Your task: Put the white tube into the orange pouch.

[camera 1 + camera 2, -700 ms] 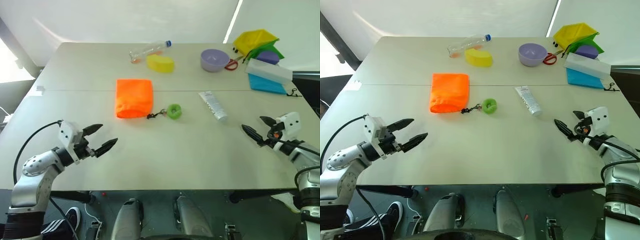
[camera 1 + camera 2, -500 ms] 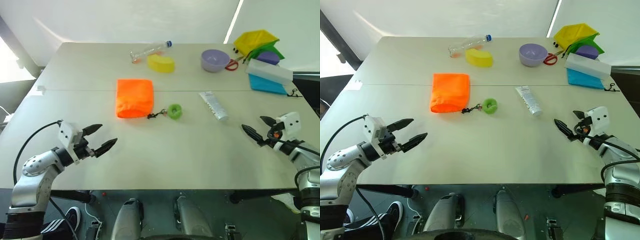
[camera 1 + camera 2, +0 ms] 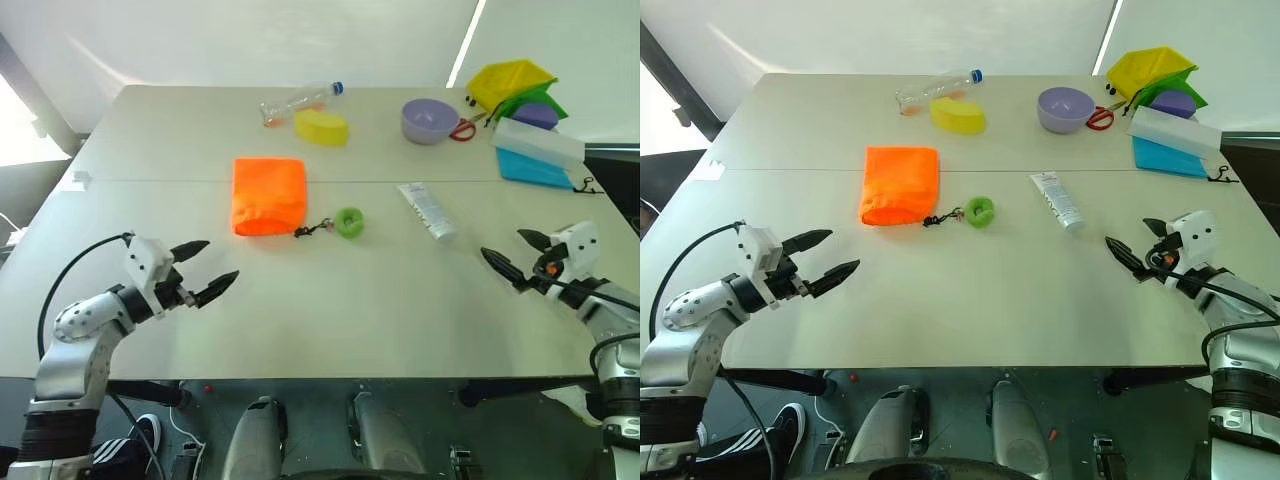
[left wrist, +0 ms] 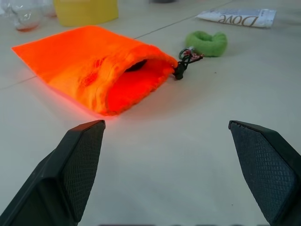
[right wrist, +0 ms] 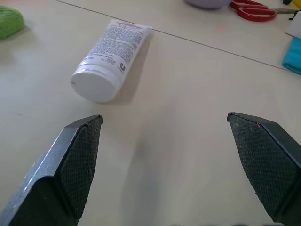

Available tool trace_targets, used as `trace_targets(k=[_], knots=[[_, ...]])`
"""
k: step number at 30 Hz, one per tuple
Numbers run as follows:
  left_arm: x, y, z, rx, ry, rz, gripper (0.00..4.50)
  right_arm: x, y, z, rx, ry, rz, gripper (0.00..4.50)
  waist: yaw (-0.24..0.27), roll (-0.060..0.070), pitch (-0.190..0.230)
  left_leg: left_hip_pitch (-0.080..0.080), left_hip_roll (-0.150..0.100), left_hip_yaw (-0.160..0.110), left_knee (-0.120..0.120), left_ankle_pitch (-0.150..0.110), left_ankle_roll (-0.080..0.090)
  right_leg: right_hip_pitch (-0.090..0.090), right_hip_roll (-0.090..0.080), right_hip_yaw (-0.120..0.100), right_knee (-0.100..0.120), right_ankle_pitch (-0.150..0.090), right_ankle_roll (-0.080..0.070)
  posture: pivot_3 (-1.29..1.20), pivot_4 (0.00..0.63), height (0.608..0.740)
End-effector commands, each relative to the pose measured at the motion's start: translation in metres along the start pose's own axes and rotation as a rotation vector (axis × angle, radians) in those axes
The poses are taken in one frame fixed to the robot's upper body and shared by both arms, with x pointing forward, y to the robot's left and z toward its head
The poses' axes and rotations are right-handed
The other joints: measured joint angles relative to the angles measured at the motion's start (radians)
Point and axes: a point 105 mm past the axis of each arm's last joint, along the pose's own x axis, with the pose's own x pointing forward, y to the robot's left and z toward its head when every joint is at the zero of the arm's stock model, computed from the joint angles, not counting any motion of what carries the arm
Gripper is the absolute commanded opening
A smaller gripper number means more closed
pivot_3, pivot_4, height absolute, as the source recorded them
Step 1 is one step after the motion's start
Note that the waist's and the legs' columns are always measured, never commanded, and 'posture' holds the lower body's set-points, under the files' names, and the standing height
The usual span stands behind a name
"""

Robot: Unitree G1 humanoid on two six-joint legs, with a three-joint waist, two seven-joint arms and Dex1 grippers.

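A: End effectors? The left end effector (image 3: 207, 268) is wide open and empty, low over the table (image 3: 330, 310). The right end effector (image 3: 515, 255) is the same.

B: And the things?

A: The white tube (image 3: 426, 211) lies near the right one. The orange pouch (image 3: 268, 195) lies flat near the left one.

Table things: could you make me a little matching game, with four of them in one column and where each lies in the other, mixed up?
Things:
1. white tube
2. orange pouch
3. yellow sponge
4. red scissors

Places:
A. beside the purple bowl
B. lying nearest the right gripper
C. next to the clear bottle
D. mouth turned toward the left gripper

Pairs: 1-B, 2-D, 3-C, 4-A
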Motion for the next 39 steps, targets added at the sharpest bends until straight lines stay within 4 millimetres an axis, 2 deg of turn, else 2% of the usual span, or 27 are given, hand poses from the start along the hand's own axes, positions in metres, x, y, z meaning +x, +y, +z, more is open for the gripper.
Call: trace_targets(k=[1,4,10,15,18,25,32,35,39], knots=[[0.007,0.007,0.017,0.082,-0.064,0.028,4.50,0.004,0.016,0.025,-0.020,-0.081,0.086,4.45,0.001,0.000,0.000,0.000,0.000,0.000,0.000,0.000,0.000,0.000,0.000,0.000,0.000,0.000,0.000,0.00,0.150,0.740],[0.015,0.016,0.022,0.138,-0.077,0.065,4.50,0.006,0.038,0.035,-0.013,-0.114,0.179,4.45,0.003,0.000,0.000,0.000,0.000,-0.001,0.000,0.000,0.000,0.000,0.000,0.000,0.001,0.000,0.000,0.00,0.150,0.740],[0.041,0.032,0.020,0.361,-0.014,0.102,4.50,0.016,0.102,0.052,-0.048,-0.132,0.400,4.45,0.005,0.000,0.000,0.000,0.000,0.000,0.001,0.000,0.000,0.000,0.000,0.000,0.001,0.000,0.000,0.00,0.150,0.740],[0.068,0.035,0.017,0.456,0.000,0.112,4.50,0.034,0.144,0.067,-0.040,-0.211,0.436,4.45,0.005,0.000,0.000,-0.001,0.000,-0.001,0.001,0.000,0.000,0.000,0.000,-0.001,0.001,0.000,0.000,0.00,0.150,0.740],[0.079,0.041,0.015,0.479,0.014,0.153,4.50,0.036,0.167,0.069,-0.006,-0.226,0.470,4.45,0.006,0.000,0.000,-0.001,0.000,-0.001,0.001,0.000,0.000,0.000,0.000,-0.001,0.001,0.000,0.001,0.00,0.150,0.740],[0.102,0.039,0.010,0.513,0.046,0.158,4.50,0.035,0.190,0.067,0.029,-0.228,0.497,4.45,0.008,-0.001,0.000,-0.002,0.000,-0.001,0.002,0.000,0.000,0.000,0.000,-0.001,0.001,0.000,0.001,0.00,0.150,0.740],[0.115,0.033,0.008,0.495,0.046,0.148,4.50,0.042,0.188,0.068,0.016,-0.239,0.457,4.45,0.004,-0.001,0.000,-0.002,0.000,-0.001,0.002,0.000,0.000,0.000,0.000,-0.002,0.001,0.000,0.001,0.00,0.150,0.740],[0.115,0.032,0.007,0.486,0.049,0.143,3.63,0.044,0.186,0.069,0.010,-0.241,0.447,4.50,0.004,-0.001,0.000,-0.002,0.000,-0.001,0.002,0.000,0.000,0.000,0.000,-0.002,0.001,0.000,0.001,0.00,0.150,0.740],[0.111,0.034,0.003,0.474,0.071,0.151,1.62,0.045,0.179,0.069,0.007,-0.237,0.428,4.50,0.006,-0.001,0.000,-0.002,0.000,-0.001,0.002,0.000,0.000,0.000,0.000,-0.002,0.001,0.000,0.001,0.00,0.150,0.740]])
